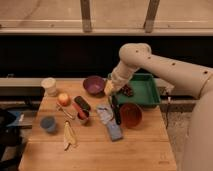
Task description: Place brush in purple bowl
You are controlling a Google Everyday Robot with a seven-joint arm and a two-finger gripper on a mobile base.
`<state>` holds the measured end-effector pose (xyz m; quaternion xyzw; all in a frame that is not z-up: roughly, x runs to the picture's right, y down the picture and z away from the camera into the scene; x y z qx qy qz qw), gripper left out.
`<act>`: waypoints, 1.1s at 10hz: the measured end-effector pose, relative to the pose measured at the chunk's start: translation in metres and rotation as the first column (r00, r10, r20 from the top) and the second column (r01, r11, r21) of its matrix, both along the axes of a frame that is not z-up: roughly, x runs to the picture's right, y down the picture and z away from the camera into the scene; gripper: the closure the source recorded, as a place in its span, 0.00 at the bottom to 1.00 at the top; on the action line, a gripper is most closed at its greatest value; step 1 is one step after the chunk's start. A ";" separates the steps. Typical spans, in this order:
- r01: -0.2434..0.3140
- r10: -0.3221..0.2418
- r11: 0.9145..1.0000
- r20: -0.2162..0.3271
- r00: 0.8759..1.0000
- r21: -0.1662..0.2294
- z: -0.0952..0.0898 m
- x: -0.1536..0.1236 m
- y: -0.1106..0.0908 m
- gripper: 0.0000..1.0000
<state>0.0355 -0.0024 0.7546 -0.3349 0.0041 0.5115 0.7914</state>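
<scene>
Hanging over the middle of the wooden table (pixel 142 150), the gripper (pixel 110 91) sits at the end of a pale arm (pixel 155 62) that comes in from the right edge of the frame and bends down past the upper centre. Its fingers are closed, and the upper end of the brush (pixel 115 111) runs right up into them, so they appear to grip it by the tip. The brush is a long, slim black stick slanting down and slightly right toward the centre of the frame; its lower end lies over a grey-blue cloth (pixel 112 127), just left of the reddish-brown bowl (pixel 131 115). The purple bowl (pixel 93 85) stands just left of the gripper, a little higher in the frame, and the brush is outside it. Behind the gripper, to the right, is a green tray (pixel 147 92). Farther left are a white cup (pixel 49 86), a round orange-red fruit (pixel 63 98) and a dark block. In the lower left are a small blue cup (pixel 48 123) and a banana (pixel 69 136).
</scene>
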 end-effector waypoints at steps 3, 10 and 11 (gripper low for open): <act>0.067 -0.068 0.998 0.067 0.995 0.017 0.017 -0.049 -0.014 1.00; 0.290 -0.288 0.957 -0.044 0.956 0.021 0.039 -0.064 -0.048 1.00; 0.312 -0.311 0.950 -0.050 0.949 0.022 0.042 -0.058 -0.057 1.00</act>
